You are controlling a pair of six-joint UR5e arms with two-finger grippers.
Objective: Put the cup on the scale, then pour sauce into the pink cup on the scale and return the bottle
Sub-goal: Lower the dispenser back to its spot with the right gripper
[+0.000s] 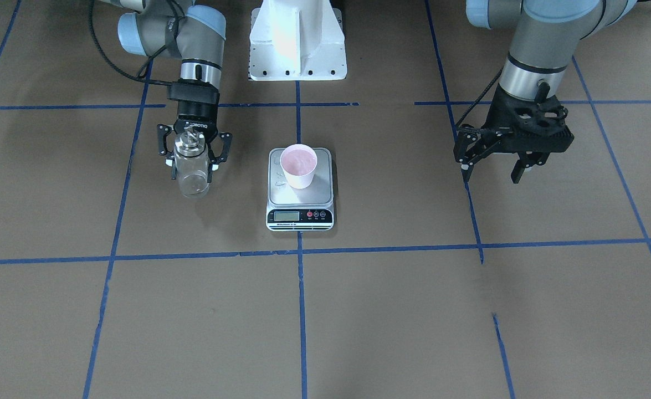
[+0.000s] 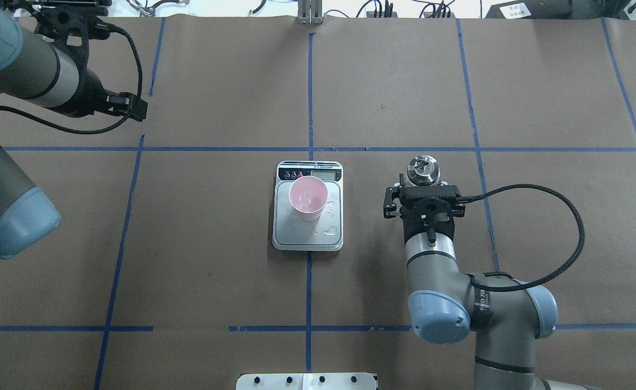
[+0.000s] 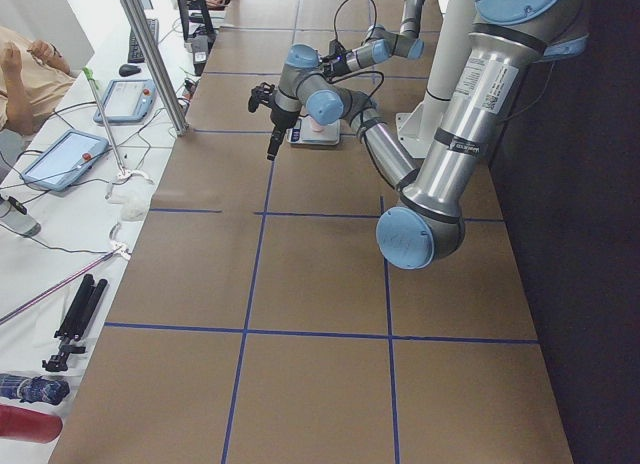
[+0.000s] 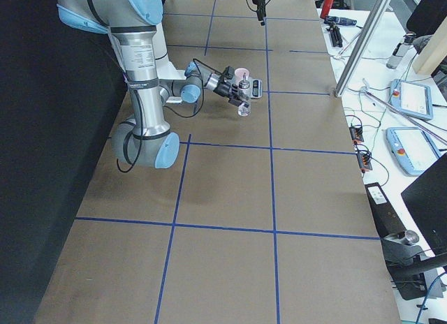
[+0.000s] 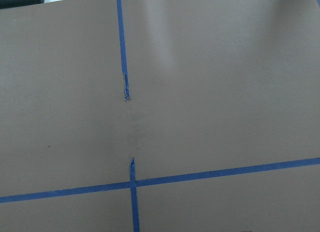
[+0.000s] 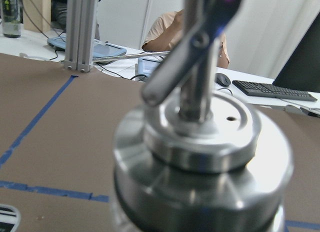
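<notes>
The right end effector has its fingers pressed against the sides of the bottle, pinching it near the shoulder, with the bottle upright and hanging just below the wrist. I cannot tell whether its base touches the surface or hovers just over it. The scale lies well off to this end effector's left, with the cup upright on it, near the middle of the pan. The left end effector is further off on the far side of the scale, fingers spread and empty.

A few droplets lie on the scale beside the cup. The sauce is colourless, so I cannot tell whether the cup is filled.

Risks, as I judge them:
- If pouring is still due, the stream from the thin spout could miss the narrow cup and wet the scale further; a tilt begun too far from the rim would cause that.
- The cup looks light, and a nudge from the bottle or a finger could tip it or slide it off the scale.
- The glass is smooth, so a loose pinch could let the bottle slip or rotate.
- If the bottle is released while tilted or above the surface, it could topple and spill.
</notes>
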